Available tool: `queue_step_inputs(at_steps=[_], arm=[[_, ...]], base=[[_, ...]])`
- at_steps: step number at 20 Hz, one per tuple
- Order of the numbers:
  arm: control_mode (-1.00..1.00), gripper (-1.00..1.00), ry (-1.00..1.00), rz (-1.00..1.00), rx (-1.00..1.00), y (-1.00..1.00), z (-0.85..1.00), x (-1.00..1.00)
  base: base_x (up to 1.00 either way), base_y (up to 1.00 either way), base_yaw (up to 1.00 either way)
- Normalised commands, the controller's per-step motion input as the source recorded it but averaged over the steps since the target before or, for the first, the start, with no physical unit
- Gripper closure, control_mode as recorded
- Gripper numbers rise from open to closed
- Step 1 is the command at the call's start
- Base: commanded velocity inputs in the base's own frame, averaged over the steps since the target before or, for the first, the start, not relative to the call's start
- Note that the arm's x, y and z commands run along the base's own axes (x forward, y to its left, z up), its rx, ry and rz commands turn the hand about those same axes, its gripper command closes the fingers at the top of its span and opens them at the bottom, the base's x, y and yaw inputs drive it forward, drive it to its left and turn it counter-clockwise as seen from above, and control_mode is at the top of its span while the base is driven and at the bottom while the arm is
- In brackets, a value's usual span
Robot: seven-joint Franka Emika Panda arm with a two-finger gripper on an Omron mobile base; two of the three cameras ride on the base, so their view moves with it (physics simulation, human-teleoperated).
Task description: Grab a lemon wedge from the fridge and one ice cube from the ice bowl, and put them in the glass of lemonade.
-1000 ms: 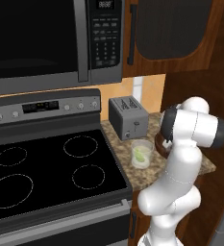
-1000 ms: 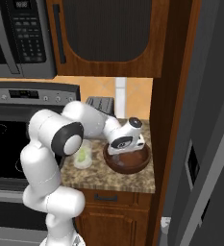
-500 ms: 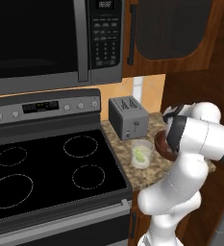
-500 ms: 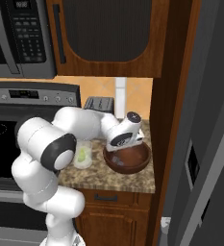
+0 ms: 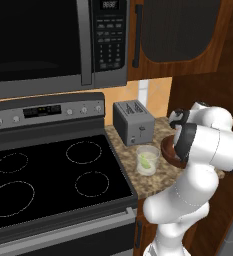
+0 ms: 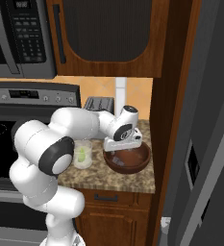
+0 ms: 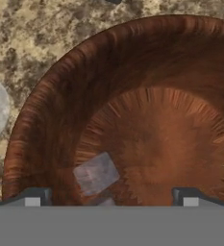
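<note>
**Over the bowl, jaws wide, cube in sight**

I've got the gripper [image 6: 124, 153] hanging right over the ice bowl [image 6: 141, 162], pointing down into it. In the hand view the bowl's brown inside spreads under me, and one pale ice cube [image 7: 96, 173] lies on the slope near the lower left, closer to my left finger [image 7: 32, 198] than to the right one.

That's the risk as I see it: the cube isn't centred between the tips. If I drop straight down, one finger could land on it or shove it along the curved wall, and it may slide off before I can close. A slick cube on a sloped surface could also squirt out when squeezed. I'd shift towards it first.

The gripper is wide open, empty, touching nothing that I can make out.

The glass [image 5: 148, 160] stands on the bench [image 6: 98, 174] just beside the bowl, between it and the stove [image 5: 133, 121], with a yellow-green lemon wedge [image 5: 146, 161] already in it. So ice is what's left.
</note>
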Motion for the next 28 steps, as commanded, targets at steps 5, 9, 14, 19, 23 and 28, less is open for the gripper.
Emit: queue_step_inputs(at_steps=[5, 9, 14, 19, 23, 28], arm=[[-1.00, -1.00, 0.00, 0.00, 0.00, 0.00, -0.11, 0.09], [-1.00, -1.00, 0.00, 0.00, 0.00, 0.00, -0.44, 0.02], [-1.00, -1.00, 0.00, 0.00, 0.00, 0.00, -0.51, 0.03], [-1.00, -1.00, -0.11, 0.00, 0.00, 0.00, -0.17, 0.14], [-1.00, -1.00, -0.09, 0.00, 0.00, 0.00, -0.45, 0.10], [-1.00, -1.00, -0.01, 0.00, 0.00, 0.00, -0.45, -0.15]], base=[[0.00, 0.00, 0.00], [0.00, 0.00, 0.00], [0.00, 0.00, 0.00], [0.00, 0.00, 0.00], [0.00, 0.00, 0.00], [0.00, 0.00, 0.00]])
